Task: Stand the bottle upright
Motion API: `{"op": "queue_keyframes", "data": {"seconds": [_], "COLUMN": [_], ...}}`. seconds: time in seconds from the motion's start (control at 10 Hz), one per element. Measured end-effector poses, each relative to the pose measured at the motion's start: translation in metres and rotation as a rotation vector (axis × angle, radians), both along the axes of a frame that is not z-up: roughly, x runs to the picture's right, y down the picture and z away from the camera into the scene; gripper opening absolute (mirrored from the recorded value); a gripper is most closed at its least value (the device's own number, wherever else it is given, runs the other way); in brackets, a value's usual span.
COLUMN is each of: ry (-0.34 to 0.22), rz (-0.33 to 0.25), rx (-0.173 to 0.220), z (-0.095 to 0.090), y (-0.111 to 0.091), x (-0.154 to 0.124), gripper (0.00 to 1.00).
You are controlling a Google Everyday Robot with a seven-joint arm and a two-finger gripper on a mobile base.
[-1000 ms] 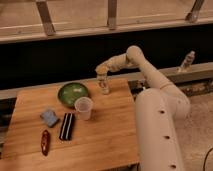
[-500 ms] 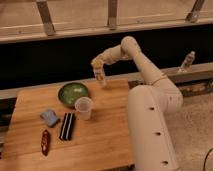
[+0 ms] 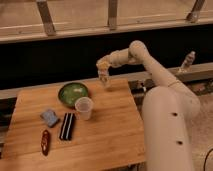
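1. Since half a second ago, the arm has swung a little to the right and lower. The gripper (image 3: 104,67) now hangs over the back edge of the table (image 3: 100,135), near the top middle of the frame. The bottle has come along with it.
2. At the far left of the table, low down, lies a red thing (image 3: 45,142). Just right of it and a bit higher sits a blue sponge (image 3: 49,117).
3. Next comes a flat black thing (image 3: 67,125), lying with its long side going from front to back.
4. Above it, toward the back of the table, sits the green bowl (image 3: 73,93). The see-through cup (image 3: 84,107) stands just in front of the bowl, almost touching it.
5. Right of the bowl is the bottle (image 3: 105,79). The gripper is closed tight on the bottle's top end. The bottle hangs straight under the gripper, with its long side nearly up and down, tipped just a little.
6. I cannot tell if the bottle's bottom touches the wood or floats above it. I think the next move is straight down, then let go.
7. There is only one arm, and it already has the bottle.
8. Far at the right, on the ledge, stands another clear bottle (image 3: 187,61), well apart from all this.
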State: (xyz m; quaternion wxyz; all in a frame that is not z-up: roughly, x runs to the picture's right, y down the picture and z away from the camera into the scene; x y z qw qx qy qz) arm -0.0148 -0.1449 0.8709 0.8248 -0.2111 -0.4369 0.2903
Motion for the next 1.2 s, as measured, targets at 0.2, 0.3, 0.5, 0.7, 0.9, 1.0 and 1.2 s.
{"op": "queue_keyframes", "data": {"seconds": [0.2, 0.3, 0.5, 0.7, 0.9, 1.0, 1.2], "ry": [0.000, -0.007, -0.017, -0.027, -0.037, -0.037, -0.040], "rz": [0.025, 0.033, 0.044, 0.053, 0.058, 0.060, 0.057], "rx": [-0.003, -0.008, -0.019, -0.030, -0.036, -0.035, -0.035], "z": [0.000, 0.003, 0.008, 0.014, 0.016, 0.015, 0.015], "y": [0.007, 0.010, 0.016, 0.022, 0.025, 0.025, 0.025], "x": [0.010, 0.009, 0.010, 0.013, 0.016, 0.017, 0.014], "gripper": [0.00, 0.00, 0.00, 0.00, 0.00, 0.04, 0.23]}}
